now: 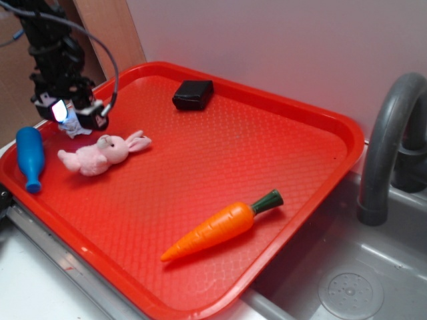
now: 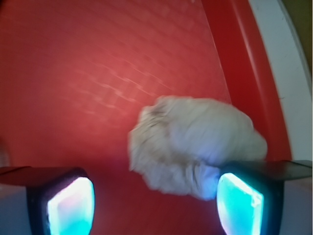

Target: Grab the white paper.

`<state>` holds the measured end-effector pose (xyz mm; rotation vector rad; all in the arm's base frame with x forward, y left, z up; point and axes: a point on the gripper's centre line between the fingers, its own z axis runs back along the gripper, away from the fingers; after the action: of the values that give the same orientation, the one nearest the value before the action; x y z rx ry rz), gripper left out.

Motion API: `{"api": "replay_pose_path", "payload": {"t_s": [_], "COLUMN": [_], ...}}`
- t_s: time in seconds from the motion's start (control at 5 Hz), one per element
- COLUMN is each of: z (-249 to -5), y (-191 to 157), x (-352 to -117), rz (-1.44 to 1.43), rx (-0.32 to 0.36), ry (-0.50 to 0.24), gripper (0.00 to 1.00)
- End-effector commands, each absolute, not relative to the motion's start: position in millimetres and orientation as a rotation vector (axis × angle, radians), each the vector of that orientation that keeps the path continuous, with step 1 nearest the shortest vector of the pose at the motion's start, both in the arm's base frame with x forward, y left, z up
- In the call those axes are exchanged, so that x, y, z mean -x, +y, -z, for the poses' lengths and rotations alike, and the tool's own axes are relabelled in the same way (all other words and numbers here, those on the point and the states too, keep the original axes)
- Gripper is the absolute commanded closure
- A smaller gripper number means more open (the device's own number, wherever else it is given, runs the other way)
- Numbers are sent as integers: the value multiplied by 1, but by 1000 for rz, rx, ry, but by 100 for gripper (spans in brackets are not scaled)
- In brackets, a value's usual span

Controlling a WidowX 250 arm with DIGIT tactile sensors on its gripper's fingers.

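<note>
From the wrist view, the gripper (image 2: pixel 156 200) has its 2 fingers (image 2: pixel 71 203) spread apart, and the white paper (image 2: pixel 195 147) sits just ahead of them, touching or overlapping the right-hand pad rather than centred. To grab well, I would shift toward that side until the wad lies midway, push forward so both pads flank it, then close. In the exterior view the paper (image 1: pixel 79 128) lies near the far left corner of the red tray (image 1: pixel 267 167), beside the pink bunny (image 1: pixel 100 157) and blue bottle (image 1: pixel 30 157); keep clear of both.
</note>
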<state>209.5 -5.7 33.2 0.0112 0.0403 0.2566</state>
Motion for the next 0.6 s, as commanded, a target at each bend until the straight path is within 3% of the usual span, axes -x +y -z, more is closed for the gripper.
{"api": "replay_pose_path", "payload": {"t_s": [0.0, 0.2, 0.4], "z": [-24, -23, -34], "y": [13, 12, 5], "x": [-219, -219, -218], "rz": [-298, -293, -255], "rx": [-9, -24, -7], "ry": [21, 23, -1], "gripper": [0, 100, 100]}}
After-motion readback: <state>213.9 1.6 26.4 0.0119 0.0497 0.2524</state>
